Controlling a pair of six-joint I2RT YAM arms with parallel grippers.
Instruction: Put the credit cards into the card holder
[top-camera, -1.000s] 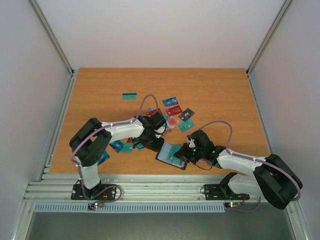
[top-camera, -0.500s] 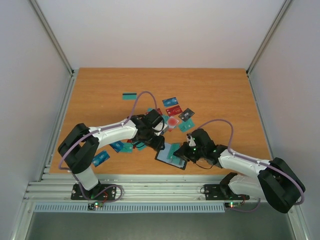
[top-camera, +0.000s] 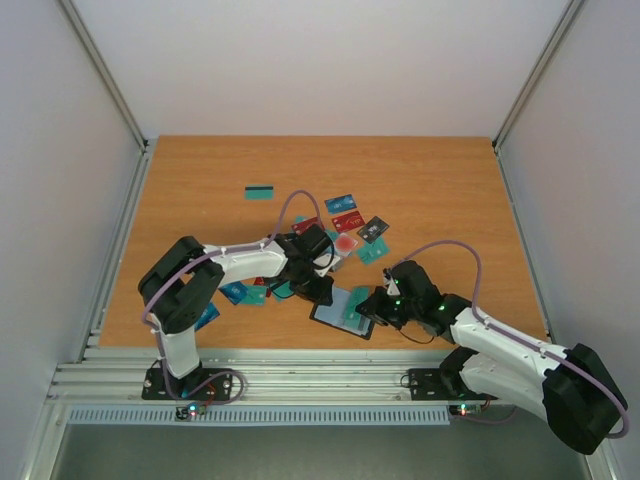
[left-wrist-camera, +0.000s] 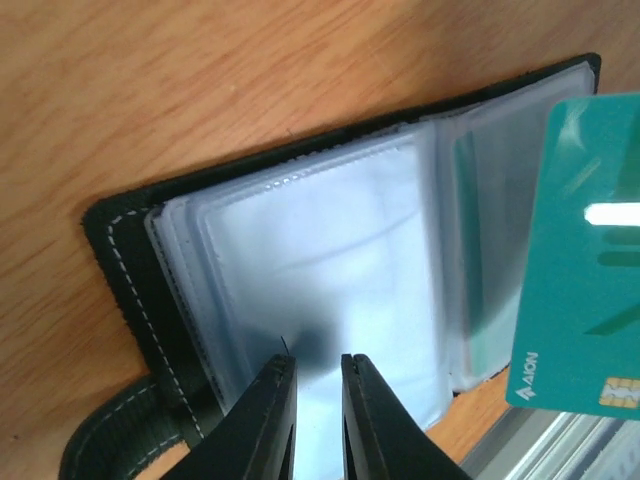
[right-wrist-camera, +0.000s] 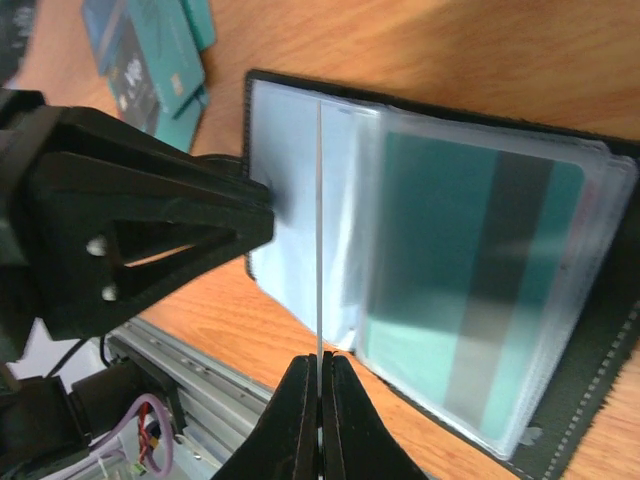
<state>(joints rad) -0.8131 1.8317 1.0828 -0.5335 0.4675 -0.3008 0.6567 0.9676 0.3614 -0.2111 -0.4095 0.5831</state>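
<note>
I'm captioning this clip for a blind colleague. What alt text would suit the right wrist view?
The right tool pinches a credit card, seen edge-on, above the open black card holder on the wooden table. The left tool touches a clear sleeve, another sleeve holds a teal card, and loose cards lie beyond.

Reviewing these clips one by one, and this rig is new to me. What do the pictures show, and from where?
Two robot arms stand at the near edge of a wooden table. One picture looks down from above; the other two come from wrist cameras. An open black card holder lies between the grippers, loose cards beyond it. The right gripper is shut on a teal card. The left gripper has its fingers close together at a clear sleeve; whether they grip it is unclear.
</note>
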